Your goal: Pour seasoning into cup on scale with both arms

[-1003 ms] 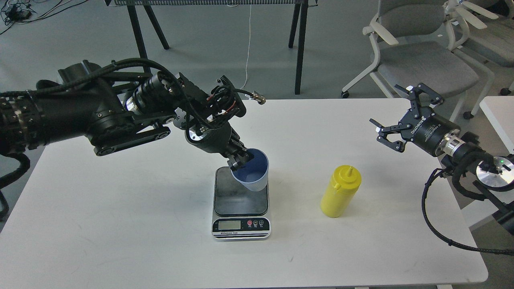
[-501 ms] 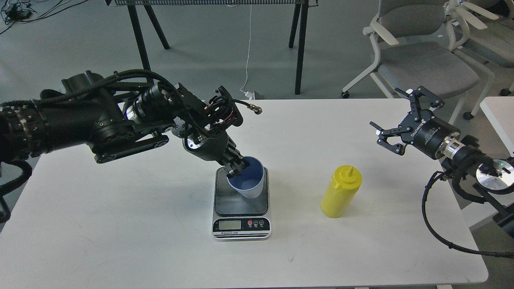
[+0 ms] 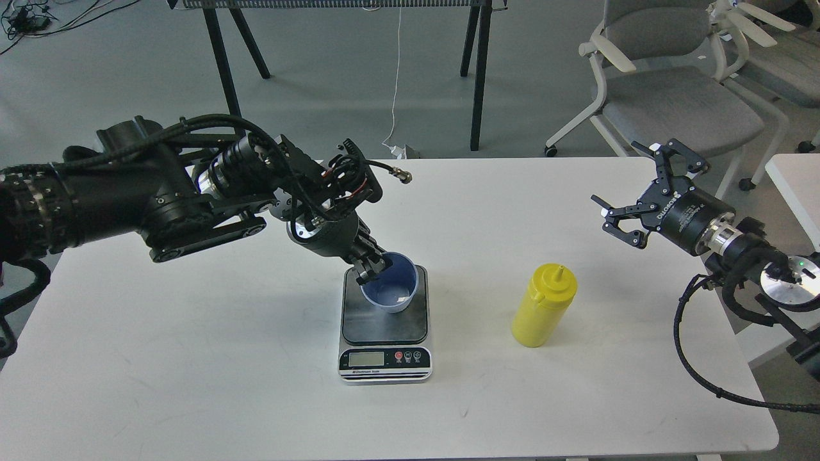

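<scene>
The light-blue cup (image 3: 392, 289) stands on the dark platform of the scale (image 3: 384, 326), near its back edge, tilted a little toward me. My left gripper (image 3: 371, 267) is shut on the cup's left rim, one finger inside and one outside. The yellow seasoning bottle (image 3: 543, 306) stands upright on the table to the right of the scale, nozzle up. My right gripper (image 3: 631, 192) is open and empty, hovering above the table's right side, well up and right of the bottle.
The white table (image 3: 192, 358) carries only the scale and bottle. Grey office chairs (image 3: 672, 89) stand behind the right side. Black table legs (image 3: 477, 77) stand behind the far edge. A second white table (image 3: 794, 186) edges in at right.
My left gripper has lowered the cup and swung it more upright onto the scale platform, moving slightly left. The right gripper and bottle have barely moved.
</scene>
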Robot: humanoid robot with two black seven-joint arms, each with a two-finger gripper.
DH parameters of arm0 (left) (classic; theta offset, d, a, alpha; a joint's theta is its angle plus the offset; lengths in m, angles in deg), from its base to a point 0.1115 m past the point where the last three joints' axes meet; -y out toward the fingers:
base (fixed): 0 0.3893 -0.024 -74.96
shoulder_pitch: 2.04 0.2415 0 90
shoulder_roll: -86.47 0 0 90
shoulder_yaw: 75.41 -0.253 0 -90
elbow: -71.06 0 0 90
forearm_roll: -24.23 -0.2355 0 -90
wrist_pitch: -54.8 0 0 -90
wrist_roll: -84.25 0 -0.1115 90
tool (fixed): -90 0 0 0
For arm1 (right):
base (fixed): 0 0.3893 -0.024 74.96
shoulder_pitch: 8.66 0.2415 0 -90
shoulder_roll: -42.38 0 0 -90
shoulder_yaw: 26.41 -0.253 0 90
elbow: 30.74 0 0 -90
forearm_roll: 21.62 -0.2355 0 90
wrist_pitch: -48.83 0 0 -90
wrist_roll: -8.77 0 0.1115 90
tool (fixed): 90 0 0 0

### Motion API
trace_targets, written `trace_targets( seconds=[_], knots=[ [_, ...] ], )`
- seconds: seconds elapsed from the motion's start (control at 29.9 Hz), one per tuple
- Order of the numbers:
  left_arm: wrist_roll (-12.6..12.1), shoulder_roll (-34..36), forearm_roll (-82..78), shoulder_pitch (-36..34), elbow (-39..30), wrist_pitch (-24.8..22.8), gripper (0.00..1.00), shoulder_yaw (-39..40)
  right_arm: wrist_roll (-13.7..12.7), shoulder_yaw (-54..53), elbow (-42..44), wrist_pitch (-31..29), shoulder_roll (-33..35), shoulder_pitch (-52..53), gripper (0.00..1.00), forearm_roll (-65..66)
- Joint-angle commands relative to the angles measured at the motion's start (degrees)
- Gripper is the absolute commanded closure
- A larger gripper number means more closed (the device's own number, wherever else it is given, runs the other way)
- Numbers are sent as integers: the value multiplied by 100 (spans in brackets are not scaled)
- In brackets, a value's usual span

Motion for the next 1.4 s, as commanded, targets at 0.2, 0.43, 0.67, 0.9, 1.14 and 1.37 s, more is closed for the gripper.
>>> trace_targets(
  seconds=[0.2, 0.43, 0.67, 0.9, 1.14, 1.37],
  knots=[
    [0, 35, 44, 7, 18, 0, 58, 9, 0, -7, -9, 0, 0, -39, 0, -9],
    [0, 26, 289, -54, 308, 0, 21, 115, 0, -69, -9, 0, 0, -30, 0, 0],
    [0, 44, 1387, -370, 774, 0, 5, 168, 0, -69, -9, 0, 0, -30, 0, 0],
    [0, 517, 2845, -661, 1345, 0, 3, 562, -8, -201, -18, 0, 88, -4, 0, 0],
    [0, 1519, 4707, -538, 1389, 0, 3, 1642, -35, -323, -316, 0, 465, 58, 0, -17],
    [0, 2188, 6608, 340, 1425, 0, 3, 2136, -87, -930, -1309, 0, 1580, 32, 0, -788]
  ],
)
